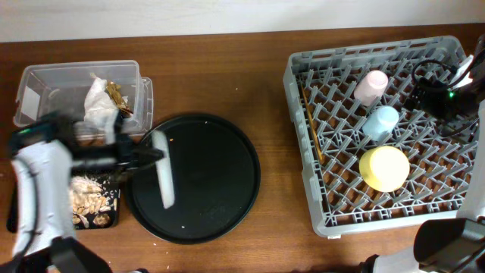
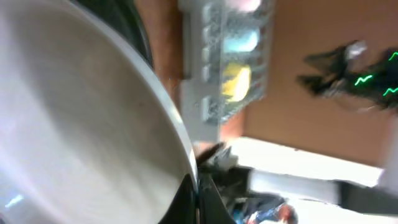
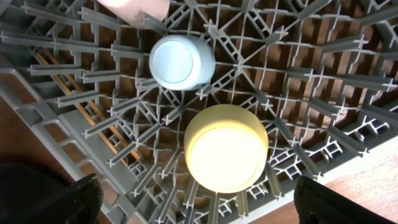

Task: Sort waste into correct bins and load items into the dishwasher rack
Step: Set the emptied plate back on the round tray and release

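Note:
My left gripper [image 1: 154, 155] is shut on the rim of the pale plate [image 1: 164, 180], which it holds on edge above the round black tray [image 1: 212, 174]. In the left wrist view the plate [image 2: 81, 124] fills the left side, and the gripper [image 2: 198, 194] pinches its edge. The dishwasher rack [image 1: 333, 205] holds the pink cup [image 1: 371, 86], blue cup [image 1: 380, 122], yellow bowl [image 1: 384, 167] and chopsticks [image 1: 312, 129]. My right gripper [image 3: 199, 193] hangs open above the rack with nothing in it, over the bowl [image 3: 226, 147] and blue cup [image 3: 181, 61].
The clear tub [image 1: 76, 70] at the back left holds a white napkin [image 1: 98, 108] and a brown wrapper [image 1: 118, 95]. In front of it, the shallow black tray [image 1: 115, 220] holds beige food scraps [image 1: 87, 199]. Bare wooden table lies between the round tray and the rack.

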`<act>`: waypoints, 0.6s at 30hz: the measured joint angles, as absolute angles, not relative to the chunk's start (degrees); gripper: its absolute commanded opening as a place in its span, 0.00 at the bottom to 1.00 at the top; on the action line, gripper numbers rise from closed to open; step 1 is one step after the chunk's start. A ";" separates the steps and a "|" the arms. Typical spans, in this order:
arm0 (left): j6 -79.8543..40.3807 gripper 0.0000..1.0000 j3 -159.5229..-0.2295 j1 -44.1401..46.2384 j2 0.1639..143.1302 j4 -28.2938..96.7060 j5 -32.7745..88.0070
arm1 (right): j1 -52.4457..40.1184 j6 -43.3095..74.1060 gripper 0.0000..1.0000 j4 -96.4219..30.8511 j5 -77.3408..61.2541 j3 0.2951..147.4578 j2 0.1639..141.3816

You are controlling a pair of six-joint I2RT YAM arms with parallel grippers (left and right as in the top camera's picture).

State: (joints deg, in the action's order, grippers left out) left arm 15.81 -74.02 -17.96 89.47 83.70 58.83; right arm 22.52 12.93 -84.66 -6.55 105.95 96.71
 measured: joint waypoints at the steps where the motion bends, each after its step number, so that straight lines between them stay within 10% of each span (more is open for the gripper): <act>1: 12.53 0.01 -74.02 -14.44 89.47 80.64 55.90 | 22.52 12.95 0.99 -84.68 -6.52 105.95 96.71; 12: -24.56 0.01 -74.02 23.14 89.47 65.84 15.18 | 22.52 12.86 0.99 -84.64 -6.52 105.95 96.71; 16: -32.93 0.20 -74.02 31.62 89.47 62.72 5.43 | 22.52 12.91 0.99 -84.66 -6.52 105.95 96.71; 18: -34.81 0.50 -74.02 32.91 89.47 62.67 3.11 | 22.52 12.91 0.99 -84.64 -6.52 105.95 96.71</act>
